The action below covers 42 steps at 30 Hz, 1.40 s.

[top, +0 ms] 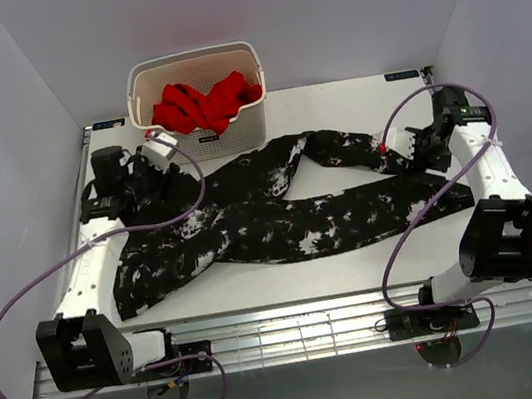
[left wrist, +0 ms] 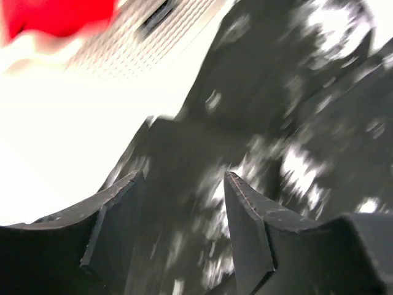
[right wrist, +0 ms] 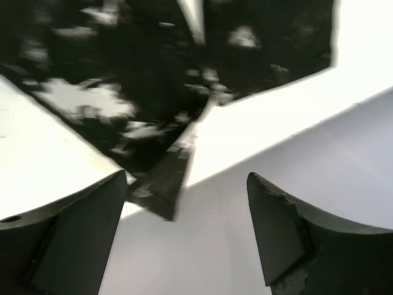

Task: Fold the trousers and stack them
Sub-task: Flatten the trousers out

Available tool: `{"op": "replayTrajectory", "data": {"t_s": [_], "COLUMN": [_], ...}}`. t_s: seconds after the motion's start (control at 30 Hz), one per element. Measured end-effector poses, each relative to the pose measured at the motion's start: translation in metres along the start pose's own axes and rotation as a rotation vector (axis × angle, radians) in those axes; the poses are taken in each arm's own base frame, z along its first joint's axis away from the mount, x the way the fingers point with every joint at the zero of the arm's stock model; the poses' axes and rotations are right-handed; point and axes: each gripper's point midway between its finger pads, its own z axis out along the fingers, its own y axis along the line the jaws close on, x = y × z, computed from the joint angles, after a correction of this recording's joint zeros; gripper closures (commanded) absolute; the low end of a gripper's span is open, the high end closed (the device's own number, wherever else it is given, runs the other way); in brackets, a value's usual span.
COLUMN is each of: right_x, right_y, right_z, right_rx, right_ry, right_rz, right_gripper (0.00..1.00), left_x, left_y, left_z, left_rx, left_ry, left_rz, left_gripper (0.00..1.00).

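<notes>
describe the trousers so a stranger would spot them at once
Start at the white table. The trousers sprawl across its middle, in front of the basket. They are black with white speckles, unlike the plain red garment in the basket.

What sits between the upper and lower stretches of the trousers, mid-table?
Nothing but bare table. The top view shows a white patch there, closed in by the trousers. The wrist views are too blurred to add anything.

Left arm (top: 90,268) is stretched up the left side of the frame, left gripper (top: 160,154) jaws apart, clamping nothing. Right arm (top: 488,164) arcs up the right side, right gripper (top: 408,149) spread wide, empty too.
</notes>
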Motion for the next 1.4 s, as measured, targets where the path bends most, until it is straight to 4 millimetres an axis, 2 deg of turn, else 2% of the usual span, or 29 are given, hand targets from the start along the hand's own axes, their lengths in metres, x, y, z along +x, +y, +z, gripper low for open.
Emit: {"op": "replayTrajectory", "data": {"t_s": [0.07,0.13,0.23,0.3,0.4,0.5,0.6,0.77,0.87,0.9,0.97,1.03,1.17,1.2,1.23,1.3,1.33,1.4], "right_x": [-0.001,0.003,0.017,0.028,0.042,0.050,0.055,0.059,0.062,0.060,0.053,0.037,0.001,-0.006,-0.012,-0.018,-0.018,-0.014], "right_y": [0.028,0.057,0.101,0.124,0.146,0.150,0.155,0.186,0.202,0.203,0.191,0.156,0.029,-0.001,-0.021,-0.051,-0.059,-0.062], "right_z": [0.004,0.023,0.056,0.069,0.079,0.082,0.079,0.066,0.054,0.050,0.042,0.030,0.000,-0.004,-0.006,-0.001,0.009,0.034], "right_rx": [-0.050,-0.136,-0.275,-0.339,-0.384,-0.368,-0.336,-0.348,-0.382,-0.387,-0.373,-0.318,-0.069,-0.010,0.018,0.050,0.046,0.006], "right_ry": [-0.005,0.005,0.054,0.095,0.153,0.189,0.207,0.205,0.215,0.209,0.182,0.128,-0.004,-0.033,-0.053,-0.080,-0.082,-0.070], "right_rz": [0.027,0.064,0.111,0.134,0.143,0.127,0.099,0.028,0.012,0.020,0.038,0.080,0.197,0.226,0.249,0.295,0.315,0.349], "right_gripper": [0.30,0.32,0.33,0.35,0.37,0.37,0.38,0.35,0.30,0.30,0.29,0.28,0.30,0.30,0.30,0.29,0.28,0.28], "left_x": [0.021,0.050,0.115,0.163,0.218,0.258,0.266,0.276,0.278,0.278,0.276,0.272,0.246,0.238,0.228,0.207,0.197,0.182], "left_y": [0.012,0.019,0.007,-0.010,-0.035,-0.038,-0.014,0.049,0.094,0.103,0.118,0.117,0.104,0.102,0.099,0.096,0.095,0.090], "left_z": [-0.026,-0.040,-0.054,-0.061,-0.068,-0.072,-0.072,-0.062,-0.053,-0.051,-0.047,-0.046,-0.044,-0.044,-0.044,-0.043,-0.042,-0.038], "left_rx": [-0.058,-0.083,-0.050,-0.017,0.040,0.050,0.015,-0.045,-0.105,-0.115,-0.125,-0.106,-0.052,-0.048,-0.044,-0.043,-0.044,-0.037], "left_ry": [0.055,0.129,0.297,0.428,0.597,0.705,0.711,0.700,0.680,0.673,0.656,0.640,0.580,0.564,0.541,0.494,0.471,0.436], "left_rz": [-0.034,-0.093,-0.223,-0.317,-0.422,-0.500,-0.534,-0.557,-0.490,-0.475,-0.442,-0.417,-0.343,-0.327,-0.311,-0.274,-0.260,-0.242], "left_gripper": [0.38,0.39,0.41,0.43,0.47,0.49,0.51,0.49,0.44,0.44,0.41,0.41,0.40,0.40,0.40,0.40,0.40,0.40]}}
